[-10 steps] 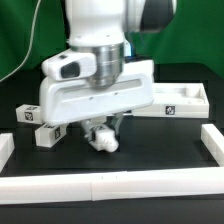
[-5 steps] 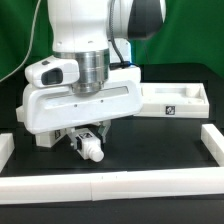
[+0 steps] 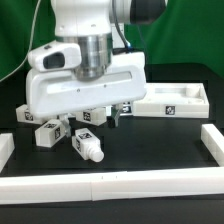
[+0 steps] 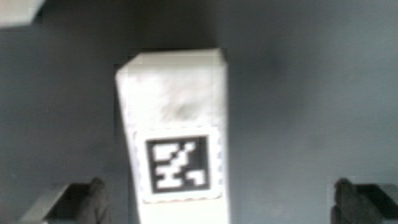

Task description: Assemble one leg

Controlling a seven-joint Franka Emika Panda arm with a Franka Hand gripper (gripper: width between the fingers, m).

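A white leg (image 3: 88, 147) with a black-and-white tag lies on the dark table in front of the arm. My gripper (image 3: 105, 117) hangs just above it, open and empty. In the wrist view the leg (image 4: 175, 110) lies lengthwise between my two dark fingertips (image 4: 80, 205), with a narrow gap on one side and a wide gap on the other. My gripper (image 4: 222, 207) touches nothing. Three more white legs (image 3: 50, 133) (image 3: 27, 115) lie at the exterior view's left.
A flat white tabletop part (image 3: 175, 101) with a tag lies at the exterior view's right, behind the arm. Low white walls border the table at the front (image 3: 110, 186), the right (image 3: 212, 136) and the left (image 3: 5, 148).
My gripper carried the leg toward the exterior view's left, set it on the table, opened and rose. The leg now lies free below the fingers.
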